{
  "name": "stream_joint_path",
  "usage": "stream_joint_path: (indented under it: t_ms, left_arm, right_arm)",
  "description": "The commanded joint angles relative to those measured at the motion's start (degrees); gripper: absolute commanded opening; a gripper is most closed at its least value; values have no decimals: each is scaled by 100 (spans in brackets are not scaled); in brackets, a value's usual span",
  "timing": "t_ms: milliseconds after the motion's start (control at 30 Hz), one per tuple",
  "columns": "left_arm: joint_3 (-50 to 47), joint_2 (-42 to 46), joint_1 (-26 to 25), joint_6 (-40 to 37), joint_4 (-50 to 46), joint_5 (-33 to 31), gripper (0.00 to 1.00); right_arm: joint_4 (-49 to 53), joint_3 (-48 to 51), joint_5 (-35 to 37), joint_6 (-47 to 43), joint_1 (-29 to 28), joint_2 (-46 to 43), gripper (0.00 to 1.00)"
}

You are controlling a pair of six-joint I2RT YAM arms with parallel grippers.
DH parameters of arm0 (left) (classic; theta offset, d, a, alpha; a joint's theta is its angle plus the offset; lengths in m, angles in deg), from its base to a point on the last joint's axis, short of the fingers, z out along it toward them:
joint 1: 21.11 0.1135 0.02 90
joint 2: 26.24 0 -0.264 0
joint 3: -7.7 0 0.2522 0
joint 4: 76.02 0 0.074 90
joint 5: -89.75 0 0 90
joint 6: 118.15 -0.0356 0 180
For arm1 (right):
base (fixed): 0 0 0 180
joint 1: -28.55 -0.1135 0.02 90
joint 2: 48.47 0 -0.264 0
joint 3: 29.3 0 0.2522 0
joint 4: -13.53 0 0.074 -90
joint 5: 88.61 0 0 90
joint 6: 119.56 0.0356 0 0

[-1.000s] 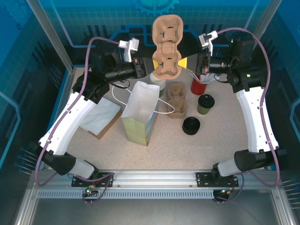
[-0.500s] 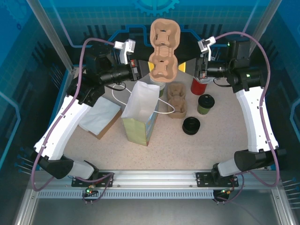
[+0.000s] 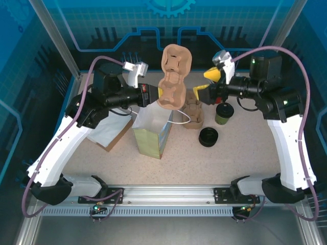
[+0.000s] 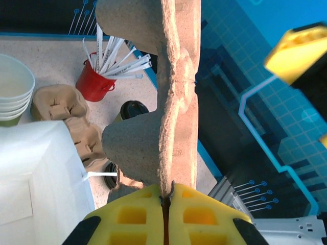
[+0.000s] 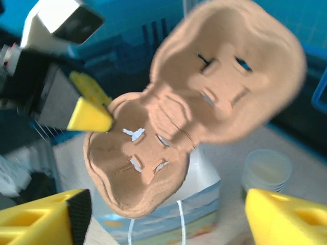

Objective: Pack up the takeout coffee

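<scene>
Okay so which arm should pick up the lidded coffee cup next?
Right. The right gripper is open and free, close to the takeout coffee on its side. The left gripper is shut on the cup carrier above the paper bag.

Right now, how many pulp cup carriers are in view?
2: one carrier pinched by the left gripper above the paper bag; another on the table beside it, possibly a stack.

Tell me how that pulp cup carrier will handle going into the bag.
Probably stiff: the pulp cup carrier stands upright, unsagging, pinched by one edge in the left gripper. Likely light, since that thin-edge grip holds it. Its wide lobes may snag the mouth of the white paper bag and tip it.
</scene>
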Motion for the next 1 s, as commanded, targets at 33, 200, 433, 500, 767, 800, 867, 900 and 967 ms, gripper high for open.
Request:
stream_joint_path:
  t_ms: [33,200,433,500,767,800,867,900,967]
  left_arm:
    - [-332,189,-155,67,-20,-221,0]
    - [-544,263,-238,139,75,-266,0]
    - [-578,245,-286,129,148,-256,0]
    - [-576,245,-290,121,148,-247,0]
    - [-592,228,-294,134,209,-207,0]
    - [-592,223,-299,139,210,-208,0]
    - [-585,219,-300,129,211,-210,0]
    - [-587,219,-300,129,203,-214,0]
    - [-593,225,-300,130,210,-212,0]
  right_arm:
    - [321,-412,1545,-1703,-678,30,85]
    - [794,-935,2845,-2642,-1617,460,87]
    - [1392,-1582,3810,-2953,-2246,1248,85]
    - [1495,-1698,3983,-2960,-2312,1437,84]
    - [1569,-1812,4087,-2863,-2380,1831,81]
    - [1553,-1818,4070,-2853,-2380,1868,79]
    - [1529,-1833,4065,-2824,-2380,1938,77]
    - [1534,-1854,4042,-2814,-2380,1977,75]
    - [1521,-1856,4039,-2796,-2381,2030,73]
